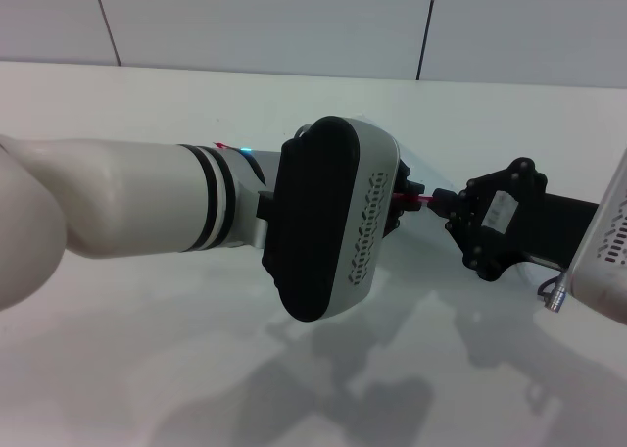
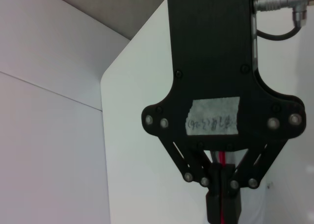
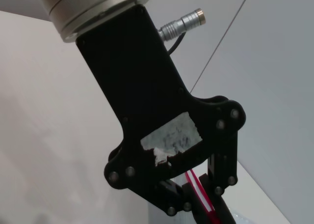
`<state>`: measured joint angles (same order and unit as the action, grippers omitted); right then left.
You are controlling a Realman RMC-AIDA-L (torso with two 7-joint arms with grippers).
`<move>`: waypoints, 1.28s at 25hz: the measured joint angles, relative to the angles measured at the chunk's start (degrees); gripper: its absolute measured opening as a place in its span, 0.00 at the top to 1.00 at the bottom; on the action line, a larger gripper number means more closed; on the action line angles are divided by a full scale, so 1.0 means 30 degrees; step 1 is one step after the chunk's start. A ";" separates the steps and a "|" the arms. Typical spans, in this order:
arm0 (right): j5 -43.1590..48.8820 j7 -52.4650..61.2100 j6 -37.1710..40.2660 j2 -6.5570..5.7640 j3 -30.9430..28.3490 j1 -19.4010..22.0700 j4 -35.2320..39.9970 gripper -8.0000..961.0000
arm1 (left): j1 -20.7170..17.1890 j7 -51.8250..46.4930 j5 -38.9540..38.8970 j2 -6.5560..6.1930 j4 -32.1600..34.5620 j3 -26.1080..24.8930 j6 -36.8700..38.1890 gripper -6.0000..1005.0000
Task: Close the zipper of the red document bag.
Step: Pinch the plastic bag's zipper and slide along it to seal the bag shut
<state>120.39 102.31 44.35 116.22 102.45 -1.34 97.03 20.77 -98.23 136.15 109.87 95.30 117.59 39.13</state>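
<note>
Running as a thin red line between the two grippers, the zipper (image 1: 413, 201) lay over the middle of the white table (image 1: 147, 369), and only that short stretch of it showed in the head view. The rest of the red document bag (image 3: 241, 218) was only partly hidden under the arms, with its pale, translucent sheet showing behind and below the grippers. The left gripper (image 2: 223, 184) had its fingers pinched together on the red strip, and the right gripper (image 1: 438, 201), facing it from just beside, was likewise clamped on the strip. The large wrist housing of the left arm (image 1: 118, 202) covered most of the left gripper. The pouch was probably light, thin and floppy, with slick plastic that would slide and buckle on the tabletop if pushed. The stiffer zipper edge therefore looked the sensible place to hold: one gripper anchoring the strip, the other taking the slider. Whether either one actually had the slider could not be told.
</note>
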 joint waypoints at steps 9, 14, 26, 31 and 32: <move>-0.0012 -0.0001 -0.0007 0.0021 -0.0090 0.0008 -0.0001 0.85 | -0.0010 -0.0017 -0.0001 0.0009 -0.0014 0.0014 -0.0011 0.91; -0.0383 -0.0002 -0.0013 -0.0027 -0.0215 -0.0013 -0.0011 0.85 | -0.0012 -0.0021 -0.0002 0.0094 -0.0012 -0.0014 -0.0029 0.91; -0.0447 -0.0023 -0.0023 -0.0022 -0.0535 -0.0019 -0.0136 0.84 | -0.0333 -0.0012 -0.0002 0.0112 -0.0207 -0.0510 -0.0036 0.91; -0.0444 -0.0108 -0.0114 -0.0005 -0.0700 0.0024 -0.0188 0.84 | -0.0703 -0.0012 -0.0001 0.0146 -0.0293 -0.0805 -0.0036 0.91; -0.0442 -0.0133 -0.0186 0.0002 -0.0702 0.0038 -0.0207 0.84 | -0.0801 -0.0011 -0.0001 0.0155 -0.0326 -0.0890 -0.0036 0.91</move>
<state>119.07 101.91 43.79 116.22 100.35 -1.23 96.41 18.37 -98.26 136.15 110.33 94.32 114.92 39.02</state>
